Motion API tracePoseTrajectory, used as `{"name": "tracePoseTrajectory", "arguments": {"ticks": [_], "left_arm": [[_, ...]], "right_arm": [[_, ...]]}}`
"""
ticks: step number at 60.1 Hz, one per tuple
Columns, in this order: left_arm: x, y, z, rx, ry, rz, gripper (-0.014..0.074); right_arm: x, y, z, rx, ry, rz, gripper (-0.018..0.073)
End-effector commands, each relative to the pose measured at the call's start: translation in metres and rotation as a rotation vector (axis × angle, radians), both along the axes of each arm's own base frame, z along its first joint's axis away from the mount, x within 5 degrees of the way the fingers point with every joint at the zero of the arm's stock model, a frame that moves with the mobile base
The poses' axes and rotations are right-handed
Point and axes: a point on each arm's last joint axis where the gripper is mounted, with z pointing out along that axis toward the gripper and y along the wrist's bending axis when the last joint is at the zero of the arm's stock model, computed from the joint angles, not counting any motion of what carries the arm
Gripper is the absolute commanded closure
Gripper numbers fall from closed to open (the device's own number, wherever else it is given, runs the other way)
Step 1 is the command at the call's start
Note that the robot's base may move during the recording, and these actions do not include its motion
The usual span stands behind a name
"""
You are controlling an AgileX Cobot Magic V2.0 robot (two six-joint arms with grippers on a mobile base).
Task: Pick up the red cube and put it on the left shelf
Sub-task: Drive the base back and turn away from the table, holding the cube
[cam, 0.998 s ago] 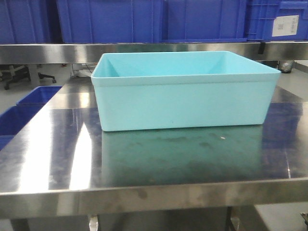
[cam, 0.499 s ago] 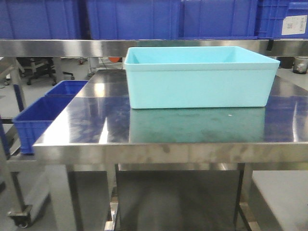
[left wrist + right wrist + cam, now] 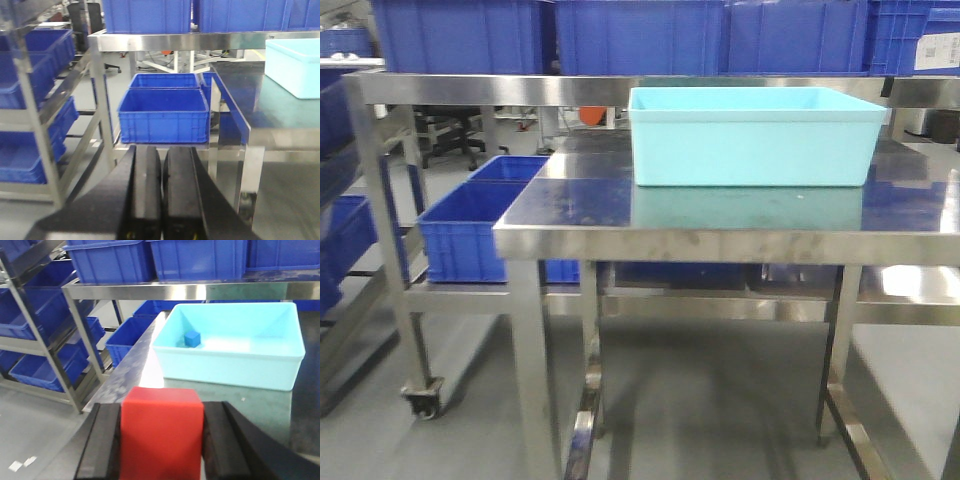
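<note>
The red cube (image 3: 161,432) fills the bottom of the right wrist view, clamped between the black fingers of my right gripper (image 3: 161,412), which is shut on it in front of the steel table. My left gripper (image 3: 162,152) is shut with its two pads pressed together and nothing between them; it points at a low blue crate (image 3: 163,115). The left shelf (image 3: 36,125), a steel rack loaded with blue crates, stands left of the table, and the right wrist view shows the left shelf (image 3: 30,343) too. Neither gripper appears in the front view.
A pale turquoise bin (image 3: 752,135) sits on the steel table (image 3: 720,240); inside it lies a small blue cube (image 3: 192,338). Blue crates (image 3: 470,225) rest on a low wheeled frame left of the table. More blue crates line the rail (image 3: 620,88) behind.
The front view has pulled back from the table: the turquoise bin looks smaller and sits further right, and the table legs, floor and low blue crates have come into view.
</note>
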Motion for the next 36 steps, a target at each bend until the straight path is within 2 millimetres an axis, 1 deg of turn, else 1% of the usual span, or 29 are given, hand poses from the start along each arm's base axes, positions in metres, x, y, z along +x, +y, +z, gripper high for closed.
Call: {"name": "tracePoseTrajectory", "arguments": {"ticks": [1, 36], "left_arm": [[-0.0001, -0.0002, 0.0011, -0.005, -0.080, -0.003, 0.0495], [-0.0001, -0.0002, 0.0011, -0.005, -0.080, -0.003, 0.0495]], "right_arm": [[-0.0024, -0.0007, 0.0197, 0.030, -0.126, 0.002, 0.0504], [-0.0024, -0.0007, 0.0197, 0.030, -0.126, 0.002, 0.0504]]}}
